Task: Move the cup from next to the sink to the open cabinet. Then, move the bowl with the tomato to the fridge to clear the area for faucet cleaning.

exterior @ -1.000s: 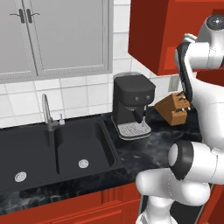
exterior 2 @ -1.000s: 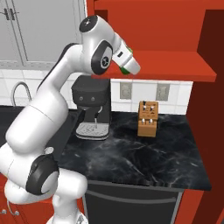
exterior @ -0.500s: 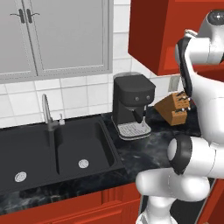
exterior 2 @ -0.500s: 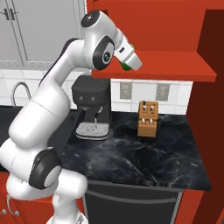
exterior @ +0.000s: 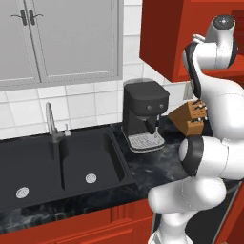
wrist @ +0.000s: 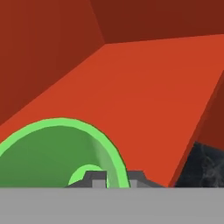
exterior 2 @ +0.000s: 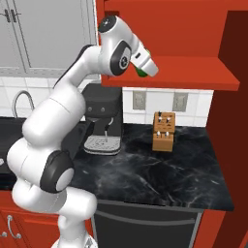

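Lifted slightly, fingers point(wrist: 112, 177) pinch the cup point(wrist: 57, 153) rim over the open cabinet point(wrist: 148, 96) shelf.

One bright green cup point(wrist: 57, 153), one black coffee machine point(exterior: 144, 114), one wooden knife block point(exterior 2: 163, 131) — two silver drains point(exterior: 90, 178) in the black sink point(exterior: 33, 162).

White tiled wall point(exterior: 95, 107), grey cabinet point(exterior: 62, 40), black marble counter point(exterior 2: 160, 169), red lower cabinets point(exterior: 81, 228).
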Available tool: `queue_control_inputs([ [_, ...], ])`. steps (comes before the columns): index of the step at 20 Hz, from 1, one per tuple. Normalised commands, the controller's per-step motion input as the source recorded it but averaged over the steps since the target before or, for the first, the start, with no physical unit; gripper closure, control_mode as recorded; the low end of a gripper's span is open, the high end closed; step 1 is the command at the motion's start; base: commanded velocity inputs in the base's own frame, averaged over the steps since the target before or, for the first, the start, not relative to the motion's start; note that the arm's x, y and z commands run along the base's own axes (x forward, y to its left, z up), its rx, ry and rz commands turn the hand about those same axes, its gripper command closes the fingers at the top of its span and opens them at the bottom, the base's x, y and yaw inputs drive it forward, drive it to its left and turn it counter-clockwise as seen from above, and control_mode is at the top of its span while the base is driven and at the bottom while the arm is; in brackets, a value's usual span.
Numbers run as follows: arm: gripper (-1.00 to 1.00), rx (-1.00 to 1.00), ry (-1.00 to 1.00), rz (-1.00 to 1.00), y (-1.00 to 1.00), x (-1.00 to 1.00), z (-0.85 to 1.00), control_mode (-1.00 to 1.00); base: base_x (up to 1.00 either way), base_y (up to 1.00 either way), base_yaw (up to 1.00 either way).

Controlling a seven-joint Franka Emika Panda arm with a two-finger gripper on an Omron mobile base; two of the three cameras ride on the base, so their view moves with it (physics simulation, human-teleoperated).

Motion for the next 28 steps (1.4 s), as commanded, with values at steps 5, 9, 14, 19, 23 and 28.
queue_control_inputs([
  [5, 1.00, 0.00, 0.03, 0.00, 0.00, 0.61, -0.42, -1.00, 0.00, 0.00, 0.00],
  [9, -1.00, 0.02, 0.15, 0.00, 0.00, 0.47, -0.28, -1.00, 0.00, 0.00, 0.00],
  [14, -1.00, 0.02, 0.09, 0.02, -0.01, 0.19, -0.03, -1.00, 0.00, 0.00, 0.00],
  [19, -1.00, 0.01, -0.03, 0.00, -0.10, 0.00, 0.00, -1.00, 0.00, 0.00, 0.00],
  [23, -1.00, 0.00, -0.12, 0.00, -0.07, 0.00, 0.00, -1.00, 0.00, 0.00, 0.00],
  [28, -1.00, 0.00, -0.26, 0.00, -0.02, -0.45, 0.01, -1.00, 0.00, 0.00, 0.00],
])
